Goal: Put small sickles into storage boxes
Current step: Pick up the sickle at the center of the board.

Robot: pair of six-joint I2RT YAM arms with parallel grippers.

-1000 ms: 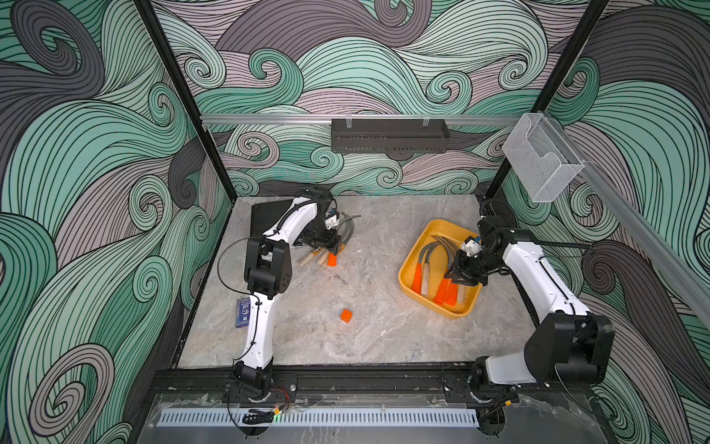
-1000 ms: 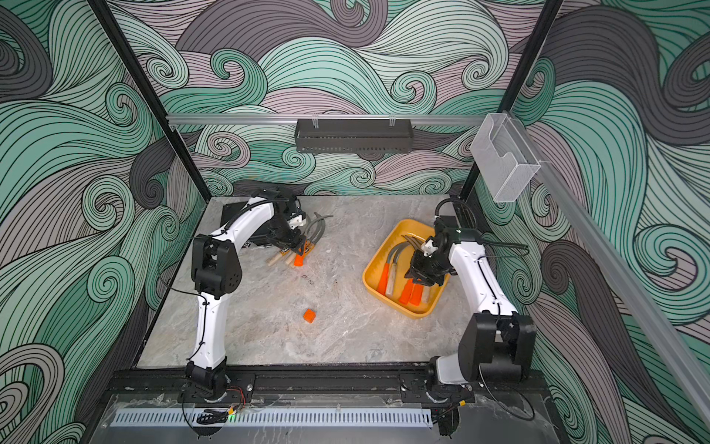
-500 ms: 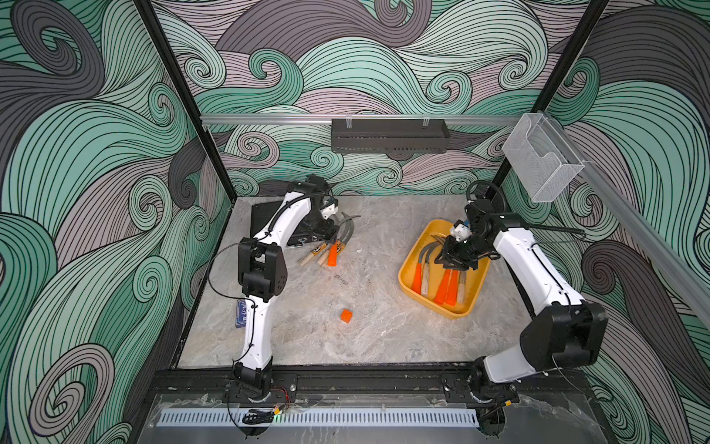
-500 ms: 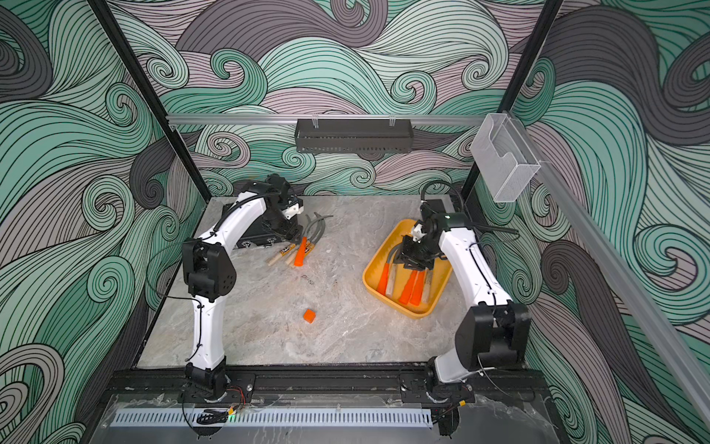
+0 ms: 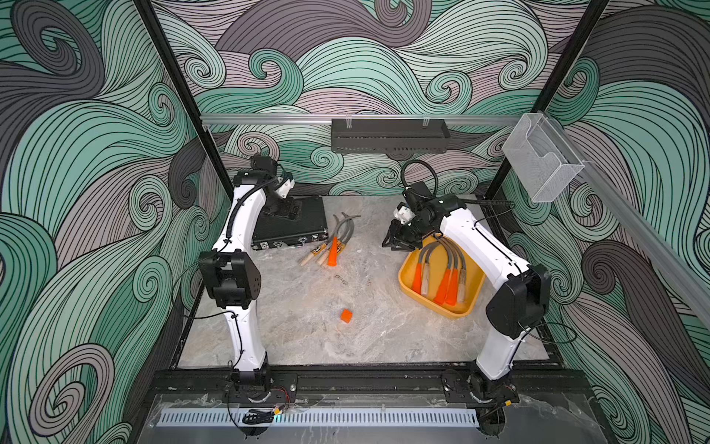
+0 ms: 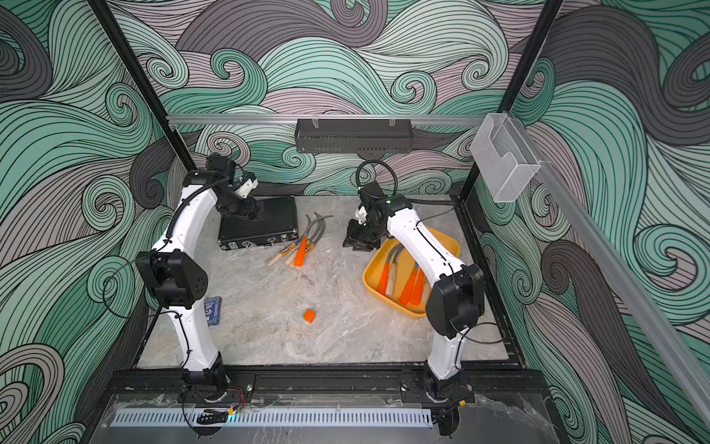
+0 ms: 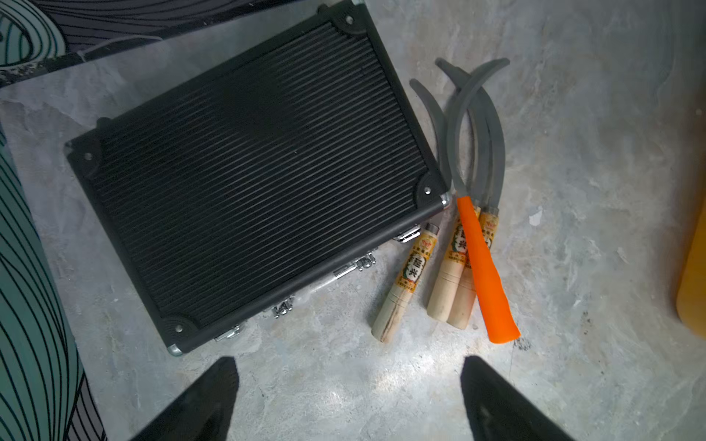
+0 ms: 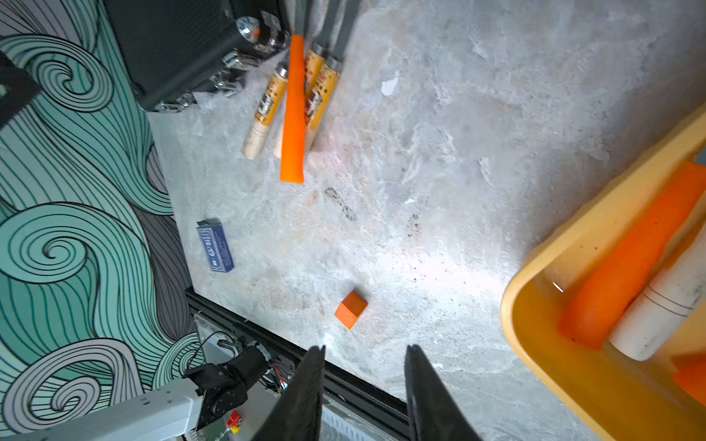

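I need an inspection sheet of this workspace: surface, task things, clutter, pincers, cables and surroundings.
Surface: grey marbled tabletop, dark smudges near the middle.
Job's things: four small sickles with curved grey blades beside the black ribbed case; several more in the shallow yellow plastic tray.
Clutter: small orange cube; small blue box.
Pincers: left pincer open, empty; right pincer open, empty.
Cables: black cable loop above the right wrist.
Surroundings: wave-patterned walls; silver-white wire-mesh wall bin; black perforated shelf.
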